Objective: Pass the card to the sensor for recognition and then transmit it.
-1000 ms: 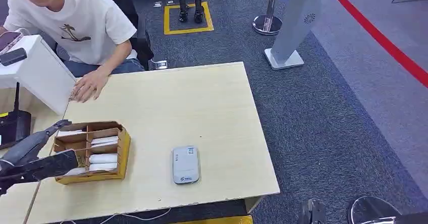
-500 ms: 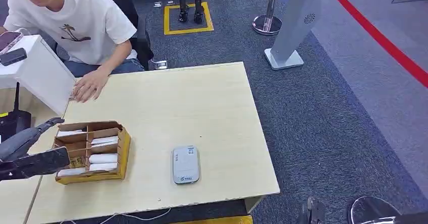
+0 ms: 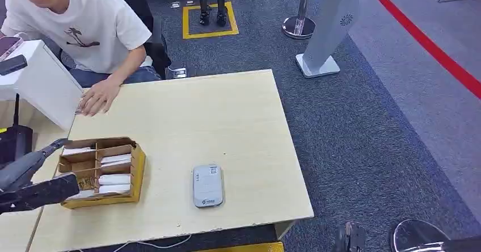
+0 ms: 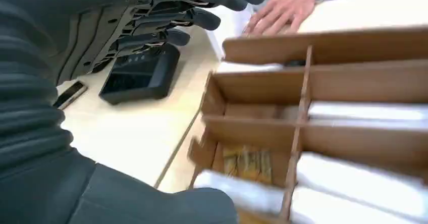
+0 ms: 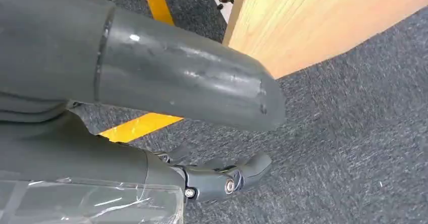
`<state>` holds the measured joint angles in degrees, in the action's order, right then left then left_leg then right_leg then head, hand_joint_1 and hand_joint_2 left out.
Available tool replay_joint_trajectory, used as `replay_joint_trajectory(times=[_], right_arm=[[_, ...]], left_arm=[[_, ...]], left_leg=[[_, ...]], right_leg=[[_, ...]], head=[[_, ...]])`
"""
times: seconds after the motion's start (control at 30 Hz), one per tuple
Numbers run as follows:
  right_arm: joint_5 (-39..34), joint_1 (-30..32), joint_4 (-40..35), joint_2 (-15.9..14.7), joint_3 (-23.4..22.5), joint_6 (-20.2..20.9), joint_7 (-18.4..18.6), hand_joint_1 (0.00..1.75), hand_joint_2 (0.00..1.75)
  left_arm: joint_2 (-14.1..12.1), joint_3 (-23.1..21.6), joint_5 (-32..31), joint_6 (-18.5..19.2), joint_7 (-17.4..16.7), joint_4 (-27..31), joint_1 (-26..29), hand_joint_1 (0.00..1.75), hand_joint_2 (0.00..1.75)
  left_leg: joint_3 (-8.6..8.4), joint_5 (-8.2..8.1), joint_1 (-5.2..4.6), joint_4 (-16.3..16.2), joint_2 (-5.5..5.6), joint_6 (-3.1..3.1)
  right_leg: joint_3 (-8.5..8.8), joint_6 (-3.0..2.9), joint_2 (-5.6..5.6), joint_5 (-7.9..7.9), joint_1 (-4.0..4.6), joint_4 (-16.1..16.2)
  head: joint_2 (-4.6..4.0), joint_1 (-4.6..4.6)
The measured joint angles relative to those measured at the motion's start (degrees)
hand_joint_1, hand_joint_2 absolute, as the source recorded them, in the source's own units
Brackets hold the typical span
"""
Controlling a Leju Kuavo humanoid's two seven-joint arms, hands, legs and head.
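card: none picked yet as far as I can see. The white cards (image 3: 115, 179) are all sitting in the compartments of the cardboard organizer box (image 3: 101, 172), which stands close to the desk's left edge, toward the near-left corner. In the left wrist view the white cards (image 4: 363, 183) lie flat in their slots, and one slot shows a yellowish printed patch on its bottom beside a white card.

left hand: the left hand (image 3: 31, 175) hovers just beside the box, off its outer side, over the desk's left edge. The fingers (image 4: 202, 17) are spread and stretched out with nothing in them, and the thumb is apart too, so it's empty for sure.

right hand: the right hand (image 5: 222, 181) hangs low past the near-right corner of the desk, over the grey carpet. The fingers look loosely curled with nothing held, but how closed they are I honestly can't tell.

sensor: the small grey-white reader (image 3: 207, 185) lies flat near the near edge of the desk (image 3: 227, 121), well apart from the box, with nothing on it.

person: someone sits at the far-left corner with a hand (image 3: 99, 97) resting flat on the desk, waiting I guess.

progress: basically at the start imo. Nothing grasped, nothing scanned, nothing handed over.

left to do: grab a card, hold it over the reader, then pass it on, probably to that person.
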<state>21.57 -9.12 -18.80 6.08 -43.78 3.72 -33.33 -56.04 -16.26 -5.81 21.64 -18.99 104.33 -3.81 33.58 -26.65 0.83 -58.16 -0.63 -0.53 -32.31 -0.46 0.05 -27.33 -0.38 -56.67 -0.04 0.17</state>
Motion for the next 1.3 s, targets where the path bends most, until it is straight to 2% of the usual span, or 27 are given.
replay_joint_trajectory(times=[0.13,0.23,0.37,0.5,0.63,0.87,1.1,1.3], right_arm=[[-0.5,0.38,0.02,-0.22,0.0,0.02,0.02,0.0,0.0],[-0.61,0.81,0.04,-0.26,0.0,0.02,0.02,0.0,0.0],[-0.81,1.08,0.31,-0.26,-0.07,0.04,0.02,0.0,0.0],[-0.72,1.24,0.39,-0.26,-0.07,0.04,0.0,0.0,0.0],[-0.66,1.23,0.39,-0.26,-0.07,0.04,-0.09,0.0,0.0],[-0.63,1.18,0.39,-0.26,-0.07,0.11,-0.13,0.0,0.0],[-0.52,1.19,0.52,-0.26,-0.07,0.33,-0.07,0.0,0.0],[-0.42,1.2,0.55,-0.26,-0.07,0.09,-0.04,0.0,0.0]], left_arm=[[-1.4,6.43,0.0,-2.4,-1.27,4.6,10.2,0.0,1.75],[-1.42,11.96,-0.5,-3.41,-1.86,8.07,18.22,0.0,1.75],[-0.54,19.17,-1.49,-4.46,-3.02,13.36,28.92,0.0,1.75],[0.99,25.0,-2.06,-5.07,-3.56,17.0,35.61,0.0,1.75],[2.52,27.05,-3.19,-5.2,-3.47,18.53,37.87,0.0,1.75],[5.01,27.45,-4.68,-5.07,-2.91,18.71,37.6,0.0,1.75],[9.79,24.5,-10.12,-5.81,-1.07,16.5,34.52,0.0,1.75],[12.48,22.29,-11.06,-6.49,-0.52,14.44,34.05,0.0,1.75]], left_leg=[[-0.01,-0.06,0.0,0.01,-0.02,-0.04],[0.01,-0.06,0.01,0.01,0.0,-0.04],[0.0,-0.09,0.02,0.02,0.0,-0.01],[0.01,-0.08,0.01,0.02,0.1,-0.01],[0.01,-0.08,0.03,0.02,0.2,-0.01],[0.01,-0.08,0.03,0.02,0.26,-0.01],[0.01,-0.08,0.01,0.02,0.27,-0.01],[0.0,-0.08,0.02,0.02,0.27,-0.01]], right_leg=[[0.0,-0.05,0.03,-0.06,0.0,0.0],[0.01,-0.04,0.0,-0.1,0.0,0.01],[0.02,-0.04,0.0,-0.1,0.0,0.01],[0.06,-0.03,-0.14,-0.11,0.0,0.02],[0.08,-0.03,-0.23,-0.11,0.01,0.01],[0.11,-0.03,-0.28,-0.11,0.01,0.0],[0.11,-0.03,-0.3,-0.11,0.0,0.01],[0.1,-0.03,-0.3,-0.12,0.01,0.02]], head=[[0.0,-0.02],[0.0,0.0],[0.0,-0.02],[0.0,-0.02],[0.0,-0.02],[0.0,0.0],[0.0,-0.02],[0.0,-0.02]])
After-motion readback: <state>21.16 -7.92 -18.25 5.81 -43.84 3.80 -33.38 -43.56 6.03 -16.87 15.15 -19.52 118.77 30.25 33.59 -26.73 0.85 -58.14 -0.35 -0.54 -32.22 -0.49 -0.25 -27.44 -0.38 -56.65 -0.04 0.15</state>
